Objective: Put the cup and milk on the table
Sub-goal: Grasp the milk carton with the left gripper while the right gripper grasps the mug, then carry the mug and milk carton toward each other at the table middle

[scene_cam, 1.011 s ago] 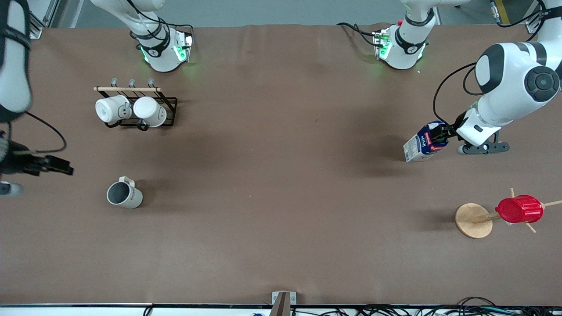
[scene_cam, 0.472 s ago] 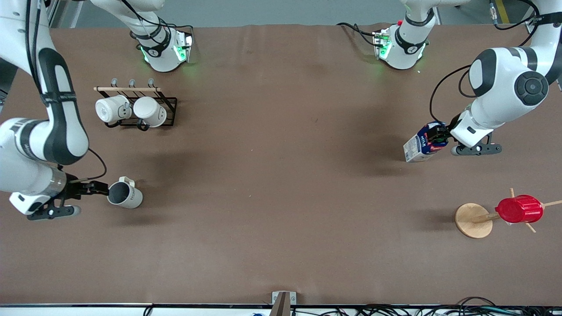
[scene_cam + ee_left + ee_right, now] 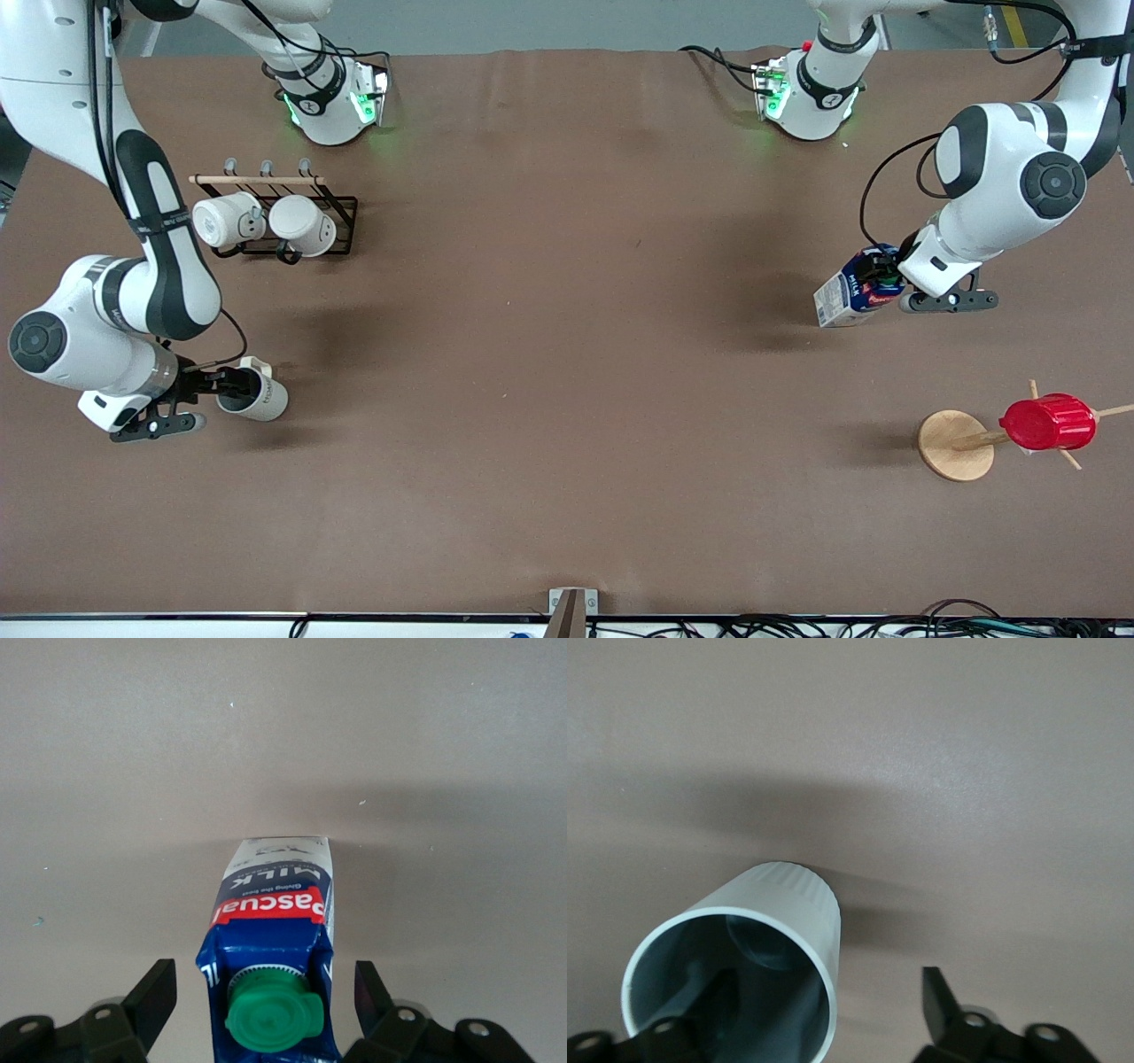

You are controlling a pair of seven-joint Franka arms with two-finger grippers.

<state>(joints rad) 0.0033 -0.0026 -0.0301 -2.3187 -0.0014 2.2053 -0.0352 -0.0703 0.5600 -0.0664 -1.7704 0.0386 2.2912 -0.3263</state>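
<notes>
The pale grey cup (image 3: 264, 400) stands on the brown table (image 3: 567, 354) toward the right arm's end. My right gripper (image 3: 232, 385) is open at its mouth. In the right wrist view one finger is inside the cup (image 3: 788, 895) and the other is outside, clear of the wall; the gripper (image 3: 826, 985) straddles the rim. The blue-and-white milk carton (image 3: 842, 297) stands on the table toward the left arm's end. My left gripper (image 3: 881, 276) is open around its green-capped top, with a gap on each side in the left wrist view of the milk (image 3: 275, 904) and gripper (image 3: 264, 974).
A black rack (image 3: 341, 206) with two cream mugs (image 3: 226, 221) stands farther from the front camera than the grey cup. A round wooden disc (image 3: 952, 447) with pegs carries a red ribbed cup (image 3: 1047, 423), nearer the camera than the milk.
My right arm has swung in from the table's end and brought its gripper to the cup, one finger into its mouth. The left arm shifted slightly; the milk has not moved.
</notes>
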